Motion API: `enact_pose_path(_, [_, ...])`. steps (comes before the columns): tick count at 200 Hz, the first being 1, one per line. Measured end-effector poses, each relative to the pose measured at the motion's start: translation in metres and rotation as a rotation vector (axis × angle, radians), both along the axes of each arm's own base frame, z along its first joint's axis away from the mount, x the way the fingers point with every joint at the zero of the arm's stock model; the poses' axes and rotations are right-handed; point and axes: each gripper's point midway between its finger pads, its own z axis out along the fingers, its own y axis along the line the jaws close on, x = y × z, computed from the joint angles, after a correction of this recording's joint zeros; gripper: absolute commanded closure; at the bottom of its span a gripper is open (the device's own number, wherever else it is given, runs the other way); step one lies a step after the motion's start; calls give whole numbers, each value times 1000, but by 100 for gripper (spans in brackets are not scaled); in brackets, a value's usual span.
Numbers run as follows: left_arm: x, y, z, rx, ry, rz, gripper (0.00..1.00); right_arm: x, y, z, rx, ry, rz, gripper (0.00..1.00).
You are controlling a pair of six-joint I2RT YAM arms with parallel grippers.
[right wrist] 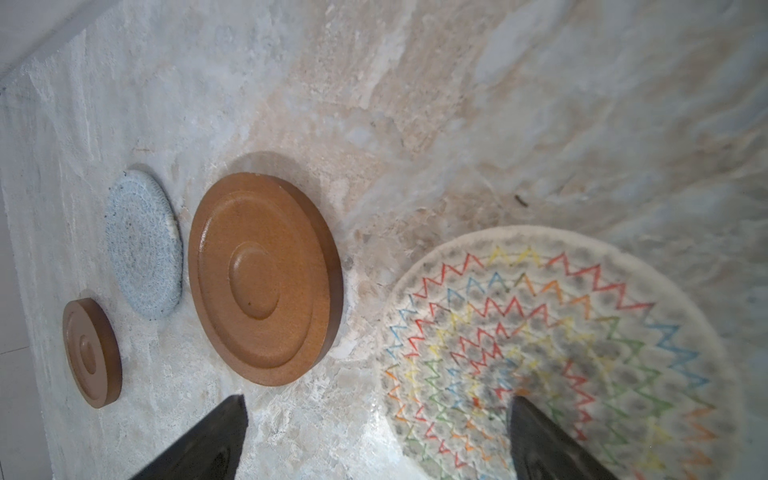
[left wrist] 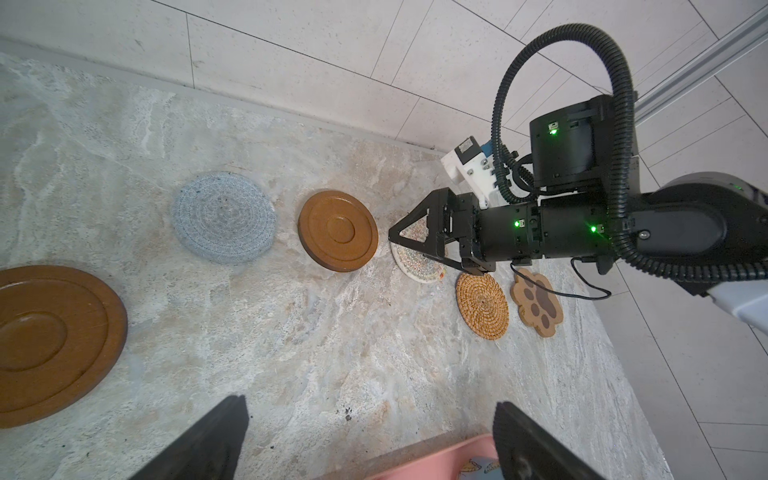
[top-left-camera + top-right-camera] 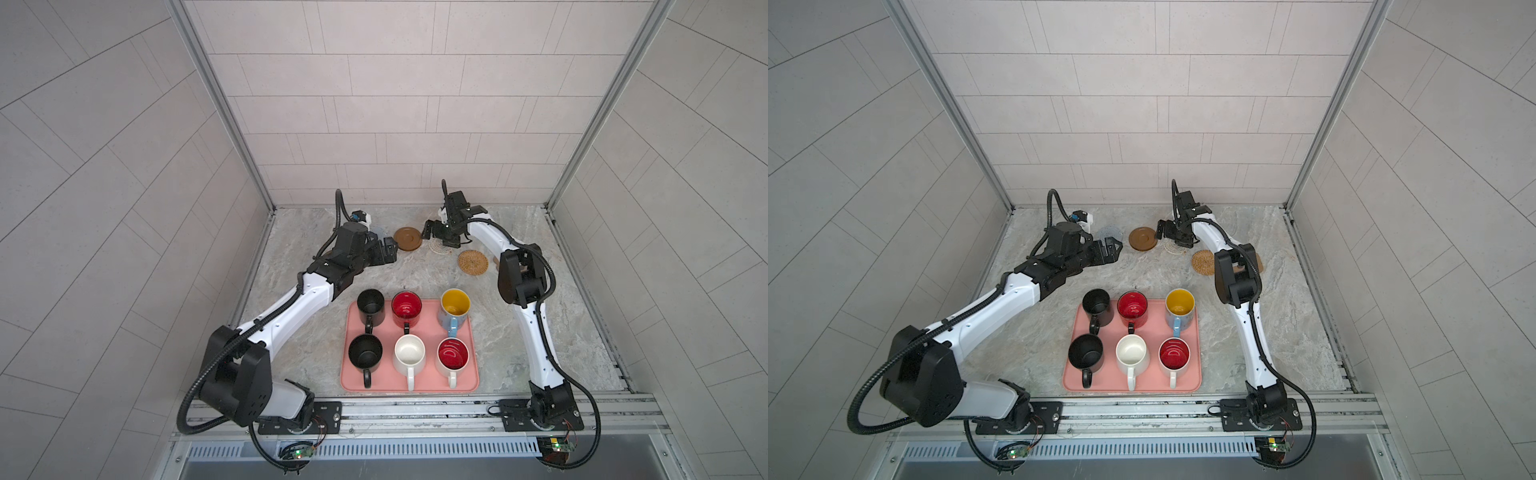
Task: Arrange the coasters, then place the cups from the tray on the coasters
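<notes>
1. Left claw (image 2: pixel 368 419): jaws apart, empty, over bare counter (image 2: pixel 291 353); only its fingertips (image 2: pixel 216 440) show in the wrist view.
2. Right claw (image 1: pixel 378 405): jaws apart, one fingertip (image 1: pixel 540 440) over whitish woven coaster (image 1: pixel 561 332); contact unclear.
3. Paw coaster (image 2: pixel 538 301) and one brown disc (image 2: pixel 54 345) mostly hidden behind arms in both top views.
4. Six cups (image 3: pixel 409 351) upright on tray (image 3: pixel 349 374), counter front.

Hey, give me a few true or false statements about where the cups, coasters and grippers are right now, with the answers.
1. All six cups stand on the tray. True.
2. The paw-shaped coaster lies next to the tan rattan coaster. True.
3. The right gripper grips the tan rattan coaster. False: it is open, at the whitish woven coaster.
4. The left gripper holds a cup. False: it is open and empty.
</notes>
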Motion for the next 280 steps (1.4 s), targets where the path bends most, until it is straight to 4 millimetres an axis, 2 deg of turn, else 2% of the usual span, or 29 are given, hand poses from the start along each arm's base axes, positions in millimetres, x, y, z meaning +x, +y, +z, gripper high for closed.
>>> enact_pose_path(182, [-6,3,-4,-4,9,5,0,1,1,8,29,10,-3,1])
enact_pose_path(280, [-8,4,-5,-7,10,9,0,-7,2,13,27,25,35,0])
